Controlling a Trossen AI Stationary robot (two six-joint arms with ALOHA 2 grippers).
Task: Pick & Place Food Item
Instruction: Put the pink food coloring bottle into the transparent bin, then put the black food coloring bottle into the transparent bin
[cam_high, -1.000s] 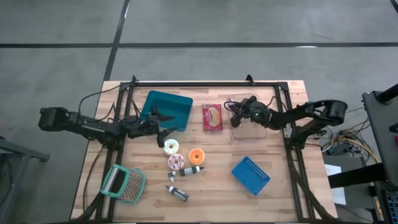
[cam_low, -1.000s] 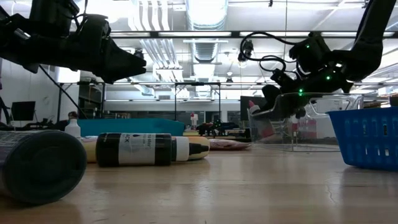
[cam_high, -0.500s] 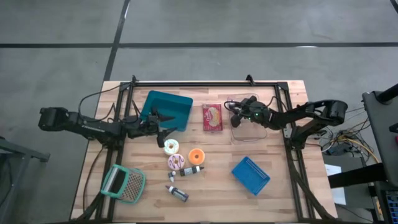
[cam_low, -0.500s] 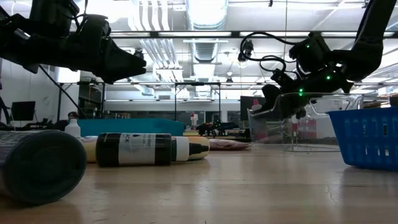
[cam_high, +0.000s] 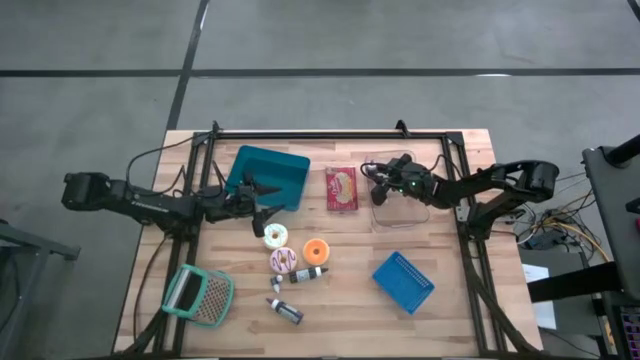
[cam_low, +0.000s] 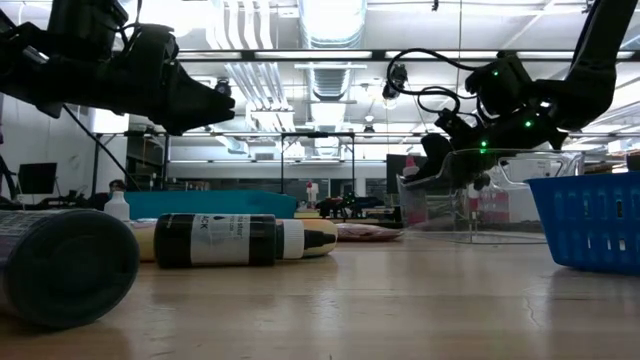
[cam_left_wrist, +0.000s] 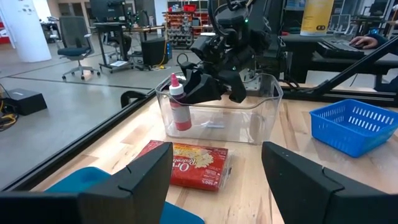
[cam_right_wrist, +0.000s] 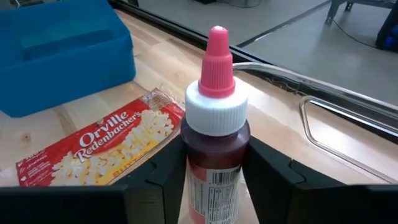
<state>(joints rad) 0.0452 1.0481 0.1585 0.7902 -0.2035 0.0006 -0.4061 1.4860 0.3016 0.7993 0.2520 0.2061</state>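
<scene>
Loosened a bit since a sec ago: right hand, fingers now apart either side of red bottle, barely clear of it if at all. Bottle upright inside clear bin at its popcorn-side corner, pink cap up. Looks like release just done, pick & place near finished.

Risk: fingers sit so close to bottle that a sideways pull-out could tip it or drag it vs bin wall; straight-up retreat safer. Cable loop near rim might snag too.

Left hand open, empty, hovers beside teal bin, above donuts on worktop.

Around: popcorn bag between the bins, blue basket, dark bottles, grater. None blocks right arm's way out.
</scene>
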